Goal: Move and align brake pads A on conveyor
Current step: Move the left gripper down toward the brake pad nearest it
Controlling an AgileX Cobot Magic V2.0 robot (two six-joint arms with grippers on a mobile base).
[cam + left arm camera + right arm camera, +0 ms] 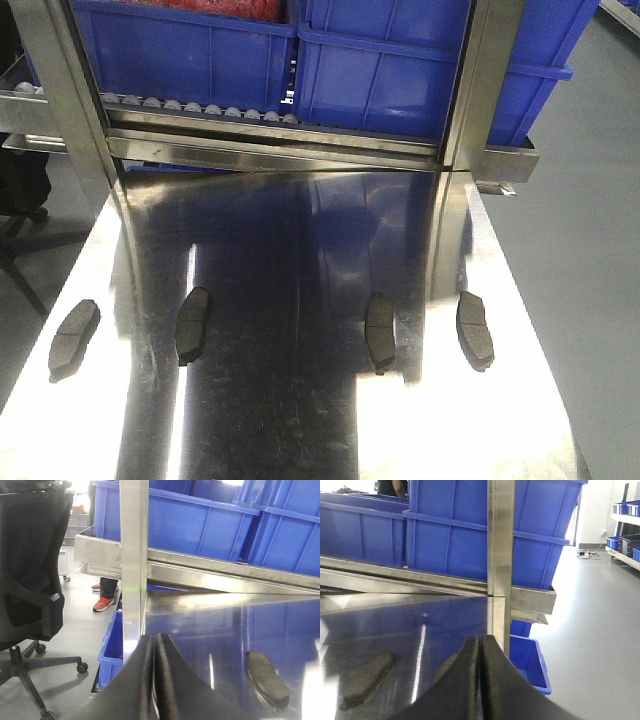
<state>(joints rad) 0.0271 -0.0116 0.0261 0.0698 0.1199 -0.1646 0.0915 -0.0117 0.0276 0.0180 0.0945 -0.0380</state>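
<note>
Several brake pads A lie flat in a loose row on the shiny steel tabletop (300,420): one at the far left (74,338), one left of centre (194,324), one right of centre (380,332), one at the right (474,326). The conveyor is in view. My left gripper (154,639) is shut with nothing in it, above the table's left edge; a pad (268,680) lies to its right. My right gripper (481,639) is shut and empty near the right steel post. One pad (368,679) lies to its left, and another pad (446,666) is partly hidden behind its left finger.
Blue bins (380,60) sit on a sloped steel rack with small rollers (200,108) behind the table. Steel posts (70,100) (478,90) rise at the rack's two sides. A black office chair (30,580), a floor bin (112,655) and a person's red shoes (103,602) are at the left.
</note>
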